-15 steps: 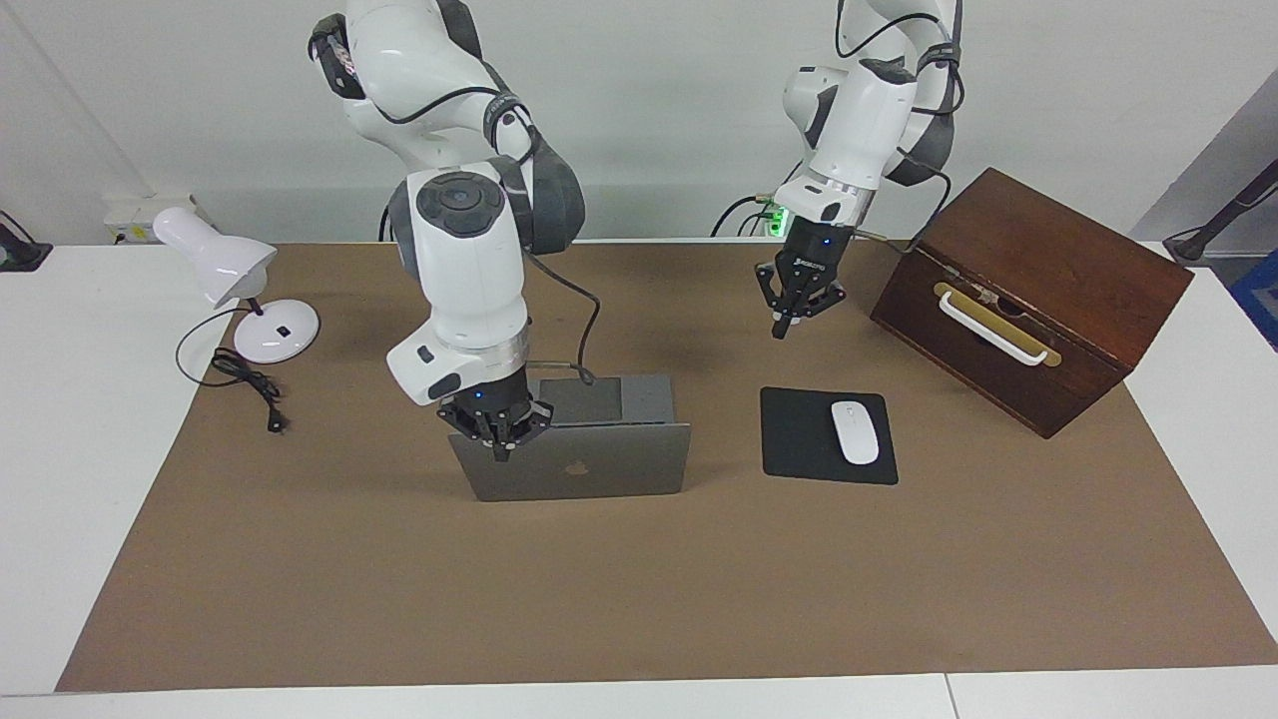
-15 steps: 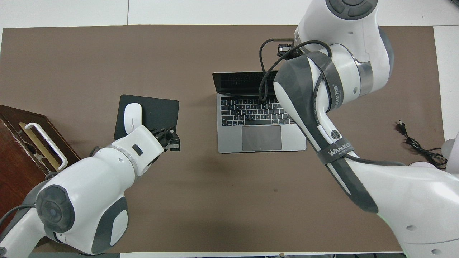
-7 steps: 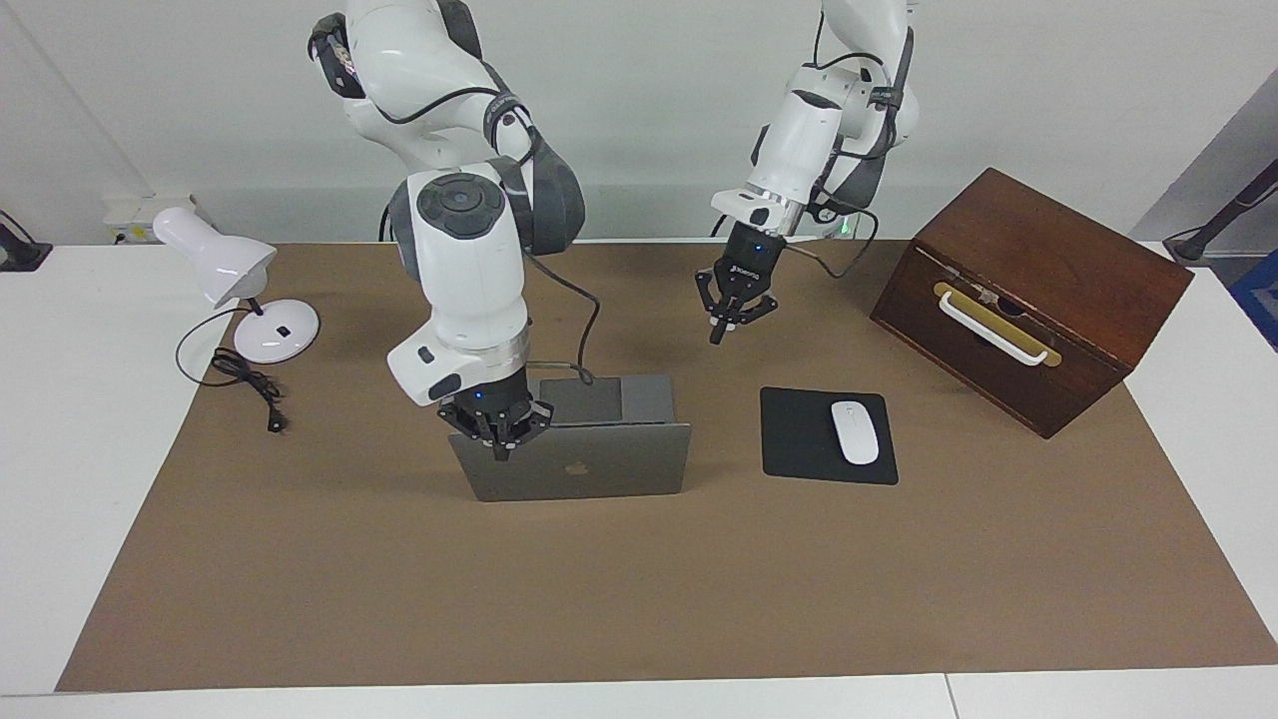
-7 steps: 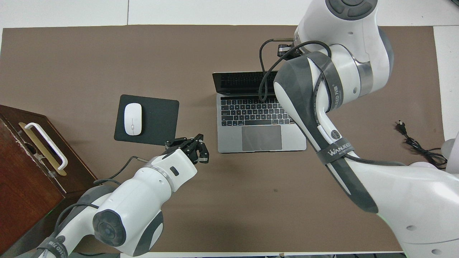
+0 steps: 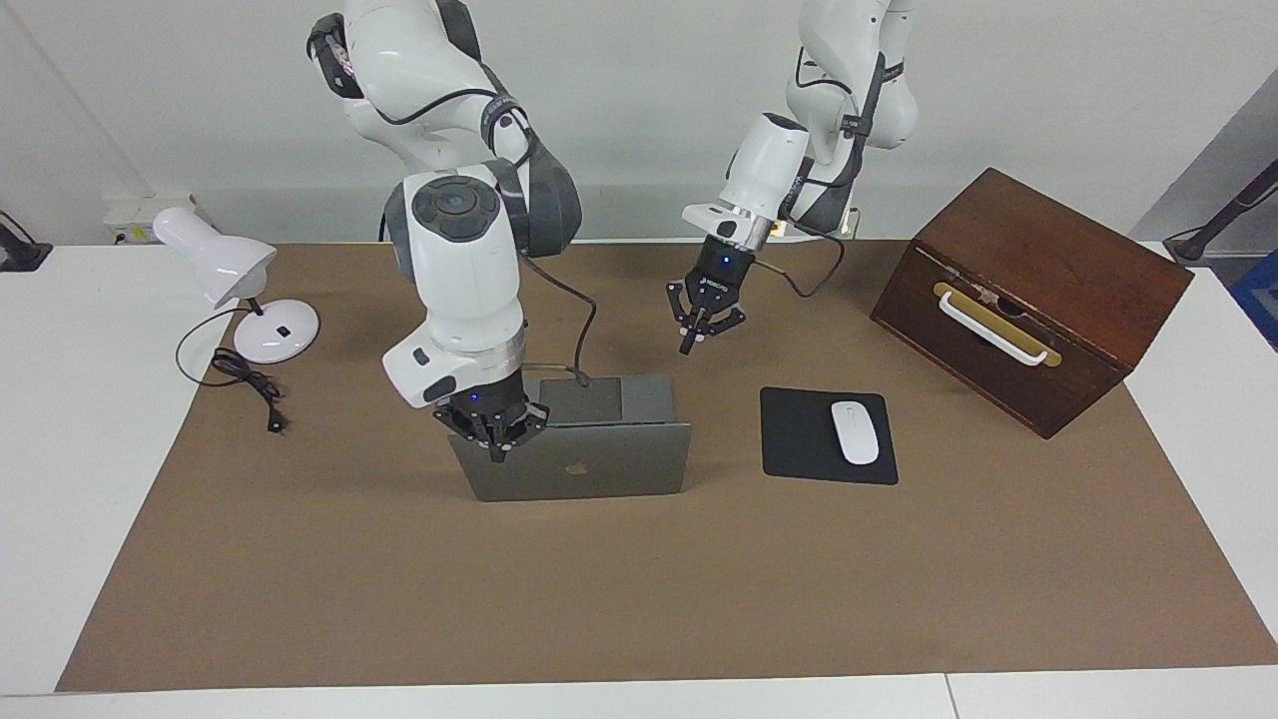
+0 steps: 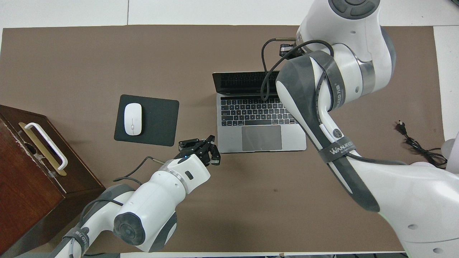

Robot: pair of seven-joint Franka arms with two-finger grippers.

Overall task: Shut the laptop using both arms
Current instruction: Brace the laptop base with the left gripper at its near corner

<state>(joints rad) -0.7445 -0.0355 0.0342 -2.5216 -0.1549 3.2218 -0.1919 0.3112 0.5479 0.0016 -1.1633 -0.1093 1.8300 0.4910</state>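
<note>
Two closed grippers: the left gripper (image 5: 691,343) hangs beside the half-open laptop (image 5: 579,461), the right gripper (image 5: 495,448) at its lid's upper edge. One-corner pushing could probably twist or slide the laptop.

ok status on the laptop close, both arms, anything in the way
Right gripper shut, at the laptop lid's top edge. Left gripper shut, raised beside the laptop. Laptop open. Mouse on the mouse pad, nothing blocking.
</note>
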